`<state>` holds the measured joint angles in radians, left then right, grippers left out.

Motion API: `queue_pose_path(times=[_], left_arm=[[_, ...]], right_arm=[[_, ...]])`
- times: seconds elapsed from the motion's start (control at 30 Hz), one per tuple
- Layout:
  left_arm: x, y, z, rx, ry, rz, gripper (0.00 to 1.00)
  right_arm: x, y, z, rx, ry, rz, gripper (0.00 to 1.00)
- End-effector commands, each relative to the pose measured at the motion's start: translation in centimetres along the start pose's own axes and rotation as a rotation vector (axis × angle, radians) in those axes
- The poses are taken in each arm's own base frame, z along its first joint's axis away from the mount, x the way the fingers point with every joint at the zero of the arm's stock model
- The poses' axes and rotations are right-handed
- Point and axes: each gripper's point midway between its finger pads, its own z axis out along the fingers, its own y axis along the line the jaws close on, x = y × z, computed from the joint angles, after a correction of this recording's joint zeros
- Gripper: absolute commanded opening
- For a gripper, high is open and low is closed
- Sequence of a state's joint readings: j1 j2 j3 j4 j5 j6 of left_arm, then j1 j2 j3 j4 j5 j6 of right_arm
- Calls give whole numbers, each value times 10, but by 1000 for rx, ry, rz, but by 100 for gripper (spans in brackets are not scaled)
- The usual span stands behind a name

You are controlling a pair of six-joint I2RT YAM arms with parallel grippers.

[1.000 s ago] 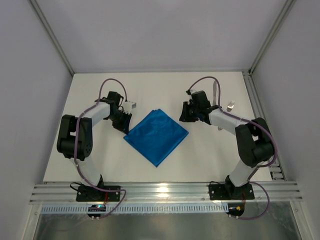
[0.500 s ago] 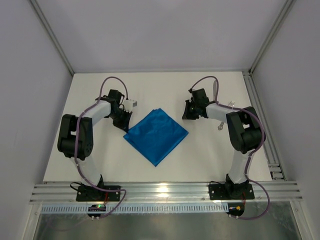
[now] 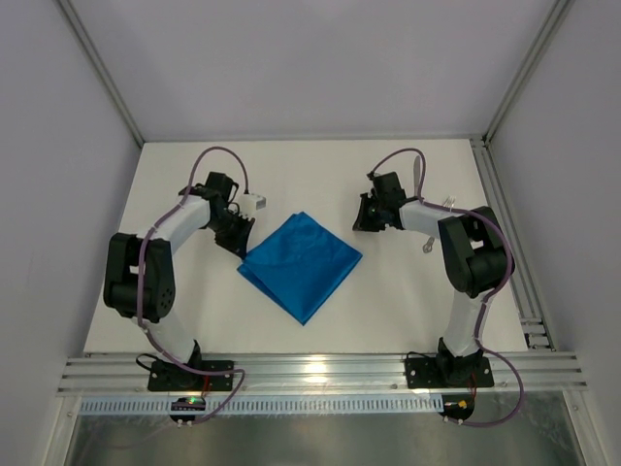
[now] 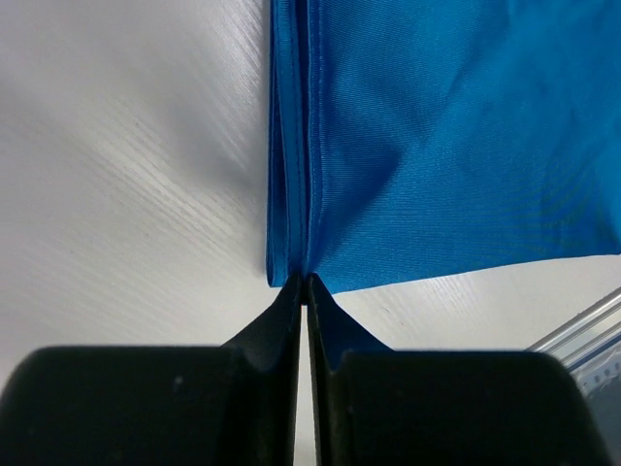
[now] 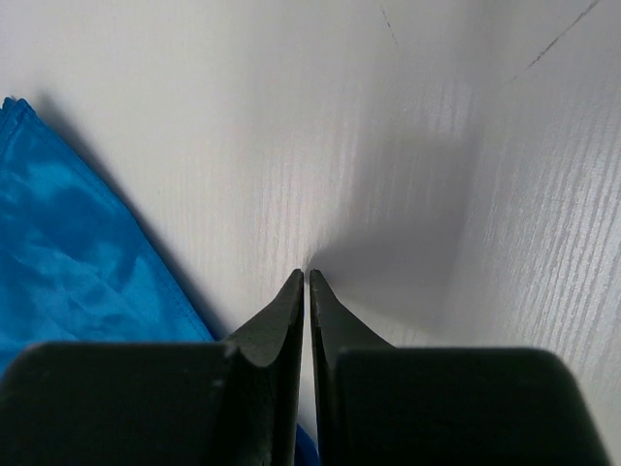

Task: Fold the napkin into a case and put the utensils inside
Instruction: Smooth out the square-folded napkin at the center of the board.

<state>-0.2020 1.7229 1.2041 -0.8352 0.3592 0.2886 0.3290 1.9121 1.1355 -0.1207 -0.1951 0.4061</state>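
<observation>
**Both tools clenched at one folded napkin**

A single blue napkin (image 3: 301, 264) lies folded in a diamond at the middle of the white desk (image 3: 291, 175). The left tool (image 4: 299, 282) is clenched, its tips touching the napkin's left corner where the stacked edges meet; whether any cloth is pinched cannot be told. The right tool (image 5: 307, 277) is clenched on nothing, tips on bare desk just beside the napkin's right edge. The utensils (image 3: 418, 177) are slim silver pieces near the right arm, partly hidden, so their count is unclear.
</observation>
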Motion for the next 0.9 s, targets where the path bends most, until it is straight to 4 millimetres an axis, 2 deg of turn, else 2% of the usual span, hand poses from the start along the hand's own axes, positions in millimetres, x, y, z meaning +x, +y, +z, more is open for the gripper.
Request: queue_pose_path(times=[0.0, 0.17, 0.33, 0.4, 0.43, 0.47, 0.57, 0.6, 0.63, 0.7, 0.87], left_arm=[[16, -2, -3, -10, 39, 24, 5], [33, 9, 17, -30, 104, 22, 5], [38, 17, 25, -53, 128, 29, 5], [40, 18, 27, -55, 141, 32, 5], [40, 18, 27, -56, 139, 36, 5], [41, 18, 28, -56, 139, 36, 6], [39, 15, 25, -49, 126, 45, 6], [37, 14, 23, -43, 116, 47, 6], [33, 12, 18, -45, 98, 51, 6], [26, 10, 11, -46, 75, 56, 6], [20, 3, -10, -48, 54, 75, 6]], right_arm=[[11, -9, 4, 23, 20, 17, 8], [9, -6, 0, 14, 16, 15, 8], [4, -2, -10, 4, -7, -6, 8], [-1, 3, -21, -9, -31, -31, 9], [4, 4, -25, -23, -25, -41, 11], [-2, 10, -33, -46, -46, -55, 17], [11, 25, -45, -145, -10, -102, 28], [15, 28, -47, -169, 1, -106, 34], [25, 27, -48, -181, 23, -109, 37], [31, 29, -51, -204, 33, -112, 41], [46, 23, -49, -197, 59, -107, 42]])
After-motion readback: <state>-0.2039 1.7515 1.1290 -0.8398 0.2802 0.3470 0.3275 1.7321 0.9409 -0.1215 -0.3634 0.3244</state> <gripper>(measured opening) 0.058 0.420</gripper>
